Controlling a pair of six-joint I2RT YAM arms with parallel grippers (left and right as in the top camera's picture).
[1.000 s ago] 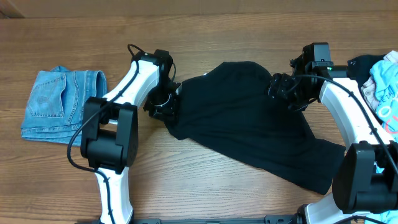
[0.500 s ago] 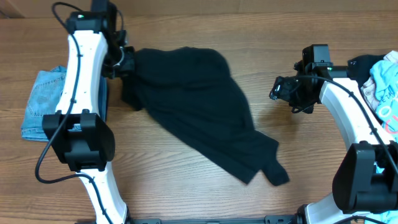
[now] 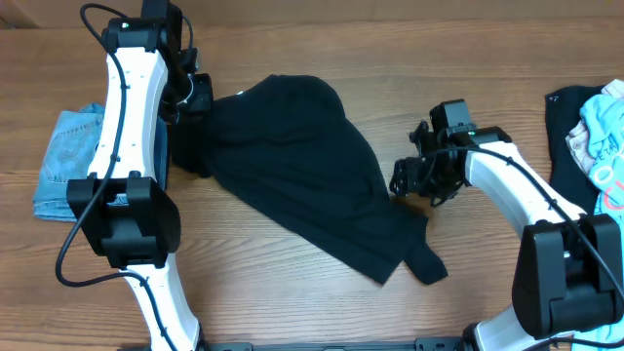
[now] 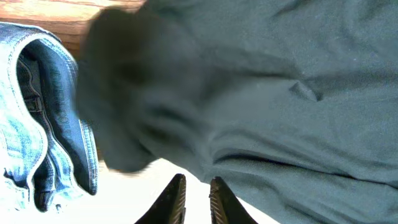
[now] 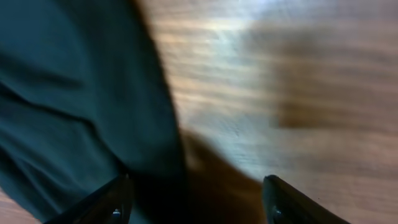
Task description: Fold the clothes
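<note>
The clothes here are chiefly a large black garment [image 3: 302, 166], lying crumpled on a slant from the upper left to the lower right of the table. My left gripper [image 3: 200, 97] holds its upper left end. In the left wrist view the left gripper [image 4: 196, 180] has a narrow gap with the black garment [image 4: 267, 93] held between the tips. My right gripper [image 3: 402, 183] stands wide open at the garment's right edge. In the right wrist view the right gripper [image 5: 196, 180] has one finger over the black cloth [image 5: 74, 106] and the other over wood.
Folded blue jeans [image 3: 68, 161] lie at the far left, partly under the left arm, and show as denim [image 4: 37, 124] in the left wrist view. At the right edge another black piece [image 3: 564, 112] sits under a pale-blue printed one [image 3: 604, 136].
My left arm swung up and left, dragging the black garment left across the table. My right gripper then moved left and down to the garment's right edge. The left jaws closed slightly.
</note>
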